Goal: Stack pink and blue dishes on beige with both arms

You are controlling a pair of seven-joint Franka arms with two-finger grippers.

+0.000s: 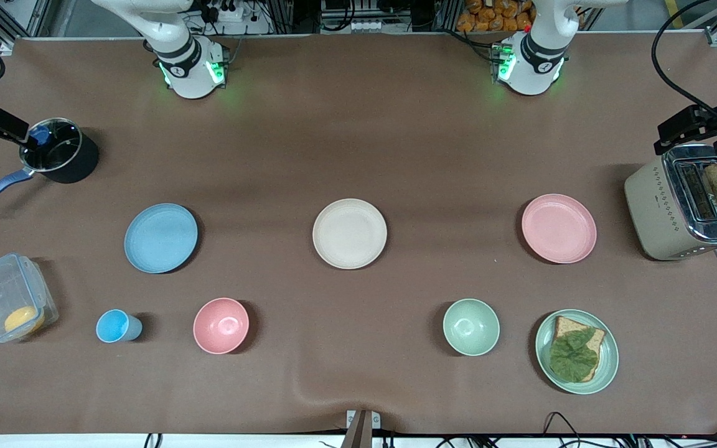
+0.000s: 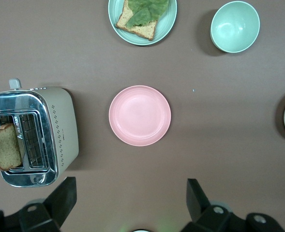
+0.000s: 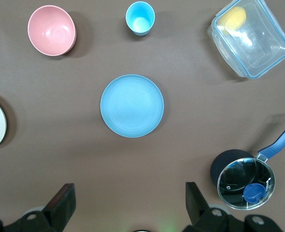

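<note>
The beige plate (image 1: 350, 233) lies at the table's middle. The pale pink plate (image 1: 559, 228) rests toward the left arm's end, and the light blue plate (image 1: 160, 238) toward the right arm's end. All three are bare and apart from one another. High over the table, my left gripper (image 2: 131, 186) is open and empty, with the pink plate (image 2: 140, 115) below it. My right gripper (image 3: 130, 191) is likewise open and empty, high over the table, looking down on the blue plate (image 3: 132, 106). In the front view the arm bases show, and both grippers at the edges.
A toaster (image 1: 685, 202) with bread stands beside the pink plate. Nearer the camera are a green plate with bread (image 1: 576, 351), a green bowl (image 1: 471, 326), a pink bowl (image 1: 221, 325), a blue cup (image 1: 116, 326) and a clear box (image 1: 10, 298). A saucepan (image 1: 60, 151) sits at the right arm's end.
</note>
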